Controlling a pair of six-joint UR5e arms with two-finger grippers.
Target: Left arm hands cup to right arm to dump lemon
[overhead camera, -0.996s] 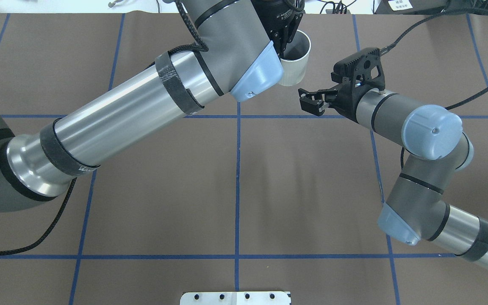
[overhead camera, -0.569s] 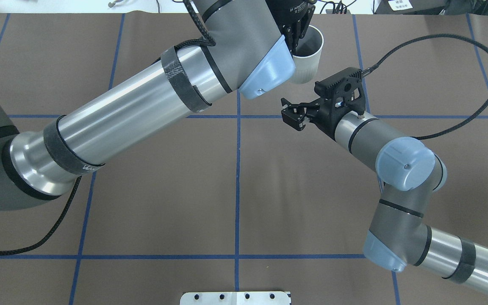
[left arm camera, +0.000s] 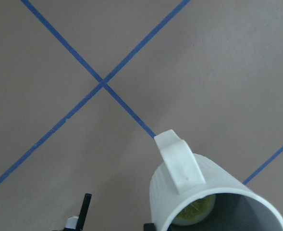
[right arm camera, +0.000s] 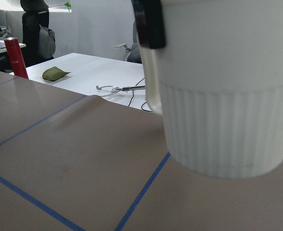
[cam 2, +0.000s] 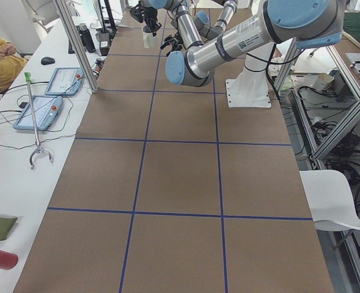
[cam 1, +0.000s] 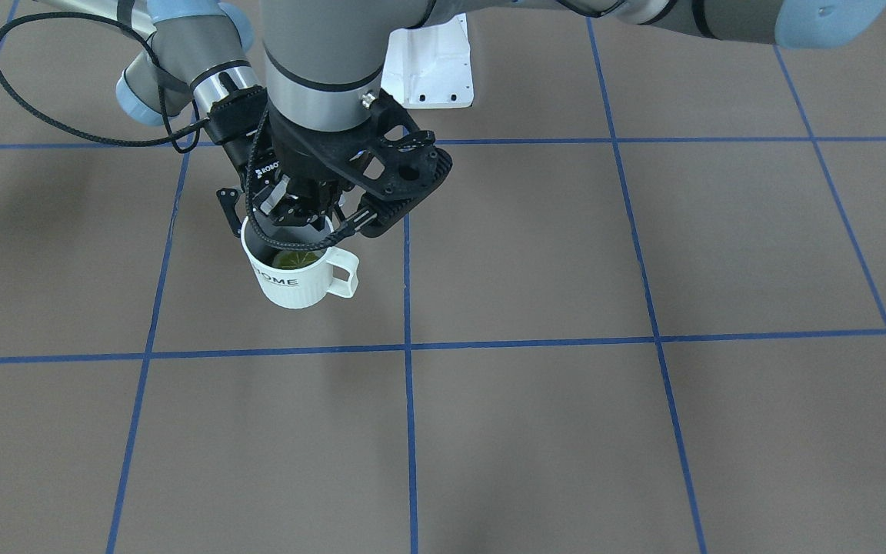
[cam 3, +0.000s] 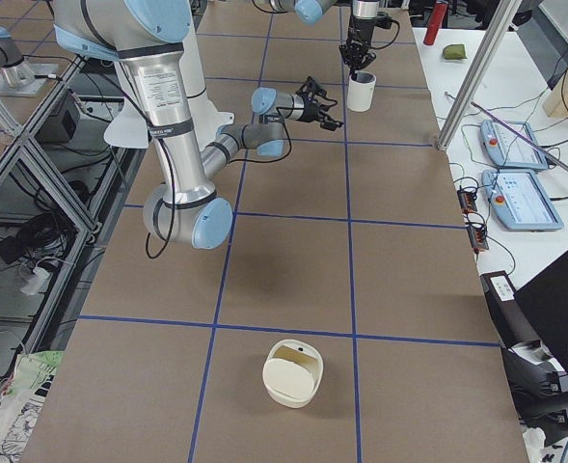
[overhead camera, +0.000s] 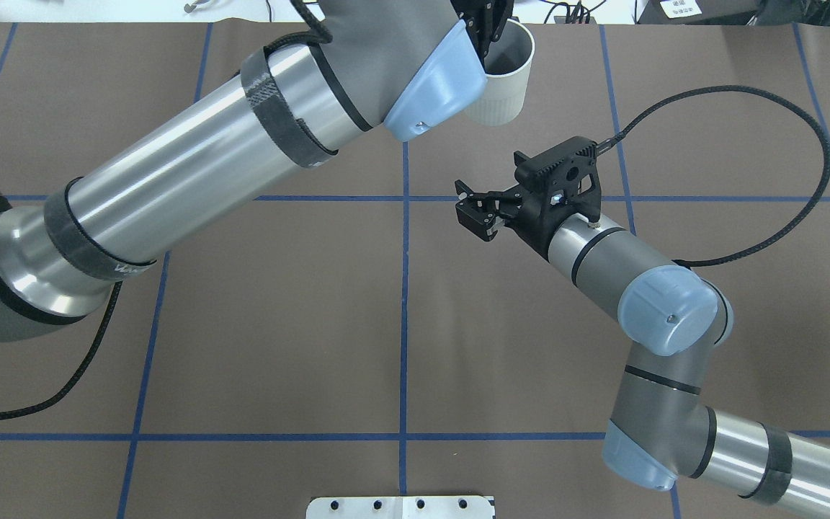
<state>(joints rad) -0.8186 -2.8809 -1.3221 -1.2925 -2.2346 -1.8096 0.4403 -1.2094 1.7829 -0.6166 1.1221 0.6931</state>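
The cup (cam 1: pixel 297 278), a white ribbed mug lettered "HOME", hangs above the table with its handle (cam 1: pixel 341 273) to the side. The lemon (cam 1: pixel 294 259) lies inside it and also shows in the left wrist view (left arm camera: pixel 195 211). My left gripper (cam 1: pixel 303 217) is shut on the cup's rim from above. In the overhead view the cup (overhead camera: pixel 503 83) is at the far edge. My right gripper (overhead camera: pixel 470 205) is open and empty, a short way nearer the robot than the cup and apart from it. The right wrist view shows the cup's wall (right arm camera: pixel 223 96) close up.
A cream lidded bowl (cam 3: pixel 292 372) sits on the mat far off toward the right end. A white mount plate (overhead camera: pixel 400 507) is at the near edge. Beyond the far edge a white side table carries a red cylinder (right arm camera: pixel 15 57) and a green pouch (right arm camera: pixel 55 73).
My right gripper has swung left and toward the robot, still open. My left arm has lifted the cup slightly higher, still gripping its rim.
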